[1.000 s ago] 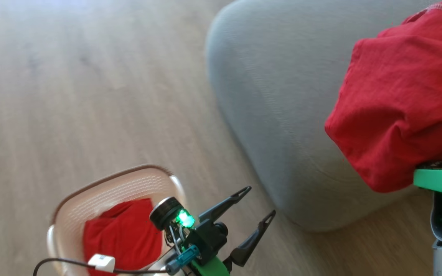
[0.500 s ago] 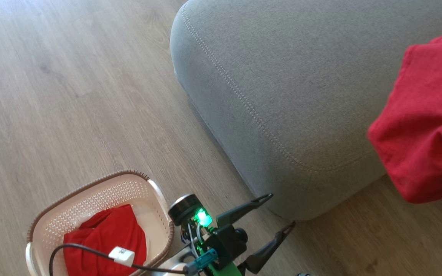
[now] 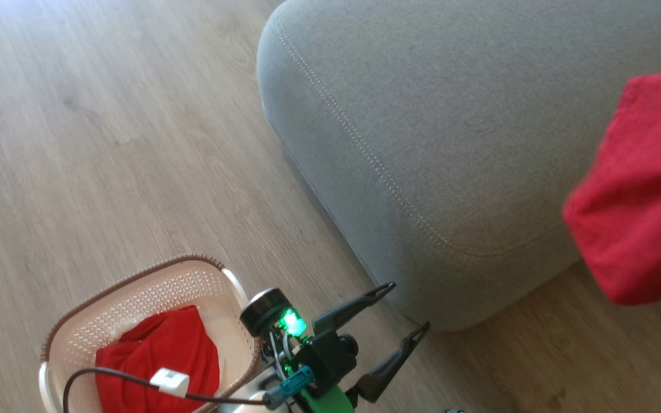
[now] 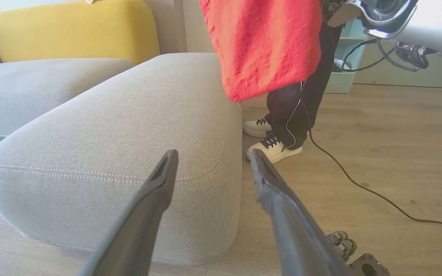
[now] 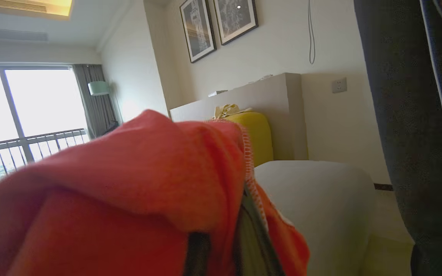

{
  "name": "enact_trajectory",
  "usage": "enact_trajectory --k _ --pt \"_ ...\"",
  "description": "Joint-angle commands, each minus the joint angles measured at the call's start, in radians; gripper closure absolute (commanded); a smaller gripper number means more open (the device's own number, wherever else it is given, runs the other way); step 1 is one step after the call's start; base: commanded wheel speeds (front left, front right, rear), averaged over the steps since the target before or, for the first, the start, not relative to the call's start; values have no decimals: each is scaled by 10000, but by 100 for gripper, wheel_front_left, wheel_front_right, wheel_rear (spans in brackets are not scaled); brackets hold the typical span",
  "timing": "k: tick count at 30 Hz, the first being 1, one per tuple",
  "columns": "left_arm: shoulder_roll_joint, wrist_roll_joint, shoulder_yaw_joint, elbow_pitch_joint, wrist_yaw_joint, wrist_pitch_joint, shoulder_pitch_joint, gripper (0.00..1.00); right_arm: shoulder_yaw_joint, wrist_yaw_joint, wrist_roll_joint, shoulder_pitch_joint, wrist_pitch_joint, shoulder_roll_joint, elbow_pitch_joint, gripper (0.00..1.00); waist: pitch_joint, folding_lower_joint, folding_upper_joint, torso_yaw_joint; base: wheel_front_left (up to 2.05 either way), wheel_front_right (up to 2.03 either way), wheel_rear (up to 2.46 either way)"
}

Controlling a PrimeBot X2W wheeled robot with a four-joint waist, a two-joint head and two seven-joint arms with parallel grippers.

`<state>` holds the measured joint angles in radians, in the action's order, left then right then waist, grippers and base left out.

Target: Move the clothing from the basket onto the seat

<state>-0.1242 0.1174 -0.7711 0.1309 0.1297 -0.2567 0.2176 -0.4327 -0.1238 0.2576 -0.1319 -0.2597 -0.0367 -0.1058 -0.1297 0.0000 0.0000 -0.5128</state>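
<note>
In the head view the cream basket [image 3: 135, 281] stands on the floor at the lower left with one red piece of clothing [image 3: 158, 355] lying in it. My left gripper [image 3: 408, 307] is open and empty, just right of the basket and short of the grey seat's [image 3: 479, 115] rounded corner. Another red piece of clothing [image 3: 640, 201] hangs at the right edge, over the seat's near side. My right gripper [image 5: 225, 241] is shut on it, and the cloth drapes over its fingers. The left wrist view shows this clothing [image 4: 267, 46] hanging above the seat's [image 4: 129, 115] end.
A person's dark-trousered legs and white shoes [image 4: 274, 147] stand just beyond the seat's end. A black cable [image 4: 359, 184] trails over the wooden floor. A yellow cushion [image 4: 71, 30] sits behind the seat. A cable with a white plug [image 3: 170, 383] crosses the basket.
The head camera has shifted, so more of the seat and basket show. The held clothing now sits nearer the view's right edge. Both grippers keep their states.
</note>
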Motion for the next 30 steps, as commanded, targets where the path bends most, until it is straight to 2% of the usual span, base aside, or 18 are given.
enact_trajectory --k 1,5,13,19,24,27,30 --pt "30 -15 411 -366 9 -51 30 0 -31 -69 380 -717 -21 -137 56 100 -85 0 0 -45 0 0 0" --pt "-117 -192 509 -402 9 -51 19 0 -132 -69 756 -1567 -21 -136 622 100 -637 0 0 -155 0 0 0" --pt "-1407 -729 39 -352 9 -51 918 0 -1173 -69 1304 -4302 -21 -146 1367 100 -3214 0 0 -126 0 0 0" --pt "-2088 -792 -242 -381 10 -51 1554 0 -1774 -69 1498 -6149 -21 -607 1761 100 -4635 0 0 -14 0 0 0" --pt "-2459 -893 -348 -501 10 -51 2135 0 -1814 -69 1521 -7574 -21 -1059 2350 100 -5705 0 0 89 0 0 0" --pt "-2780 -1238 -688 -614 10 -51 2598 0 -1834 -69 1601 -8417 -21 -1318 2990 100 -6277 0 0 204 0 0 0" --pt "-3076 -1477 -1089 -755 10 -51 3039 0 -2089 -69 1667 -9235 -21 -1569 4253 100 -6744 0 0 351 0 0 0"
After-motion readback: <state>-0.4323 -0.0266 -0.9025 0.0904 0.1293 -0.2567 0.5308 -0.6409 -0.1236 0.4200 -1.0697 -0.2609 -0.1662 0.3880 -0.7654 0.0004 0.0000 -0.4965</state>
